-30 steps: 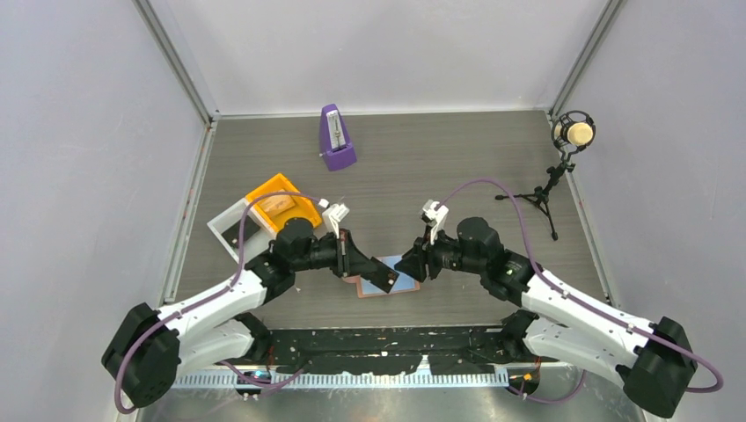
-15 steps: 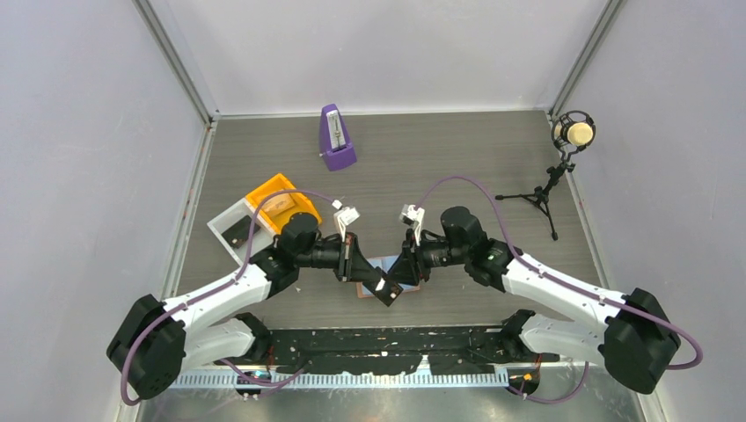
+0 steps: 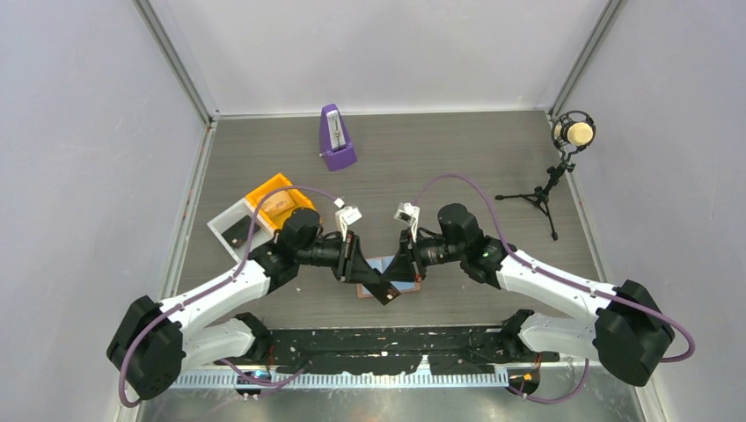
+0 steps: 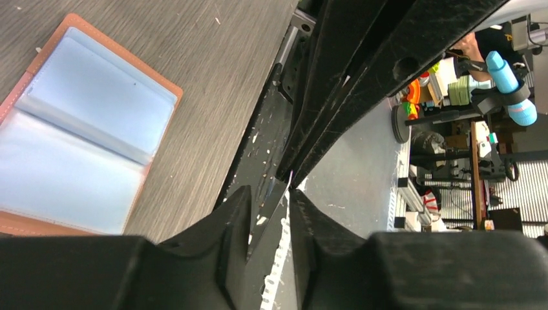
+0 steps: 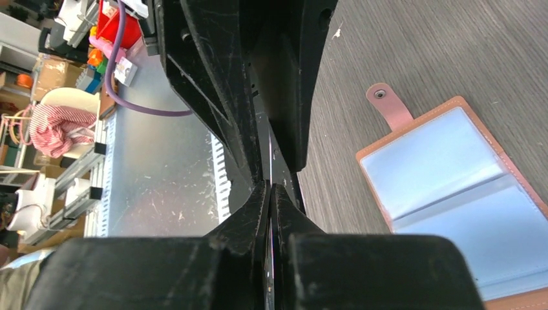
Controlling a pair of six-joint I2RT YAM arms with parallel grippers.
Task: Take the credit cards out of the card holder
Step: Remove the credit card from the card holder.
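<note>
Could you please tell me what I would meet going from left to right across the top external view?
Orange tray → purple metronome → card holder → microphone on its stand.

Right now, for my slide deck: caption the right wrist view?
Right gripper shut on an edge-on credit card; card holder lies open on the table.

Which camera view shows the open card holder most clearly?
Right wrist: the card holder lies open, with both blue faces and the tab clear. Left wrist shows it cropped, without the tab; top external shows it small and mostly covered.
</note>
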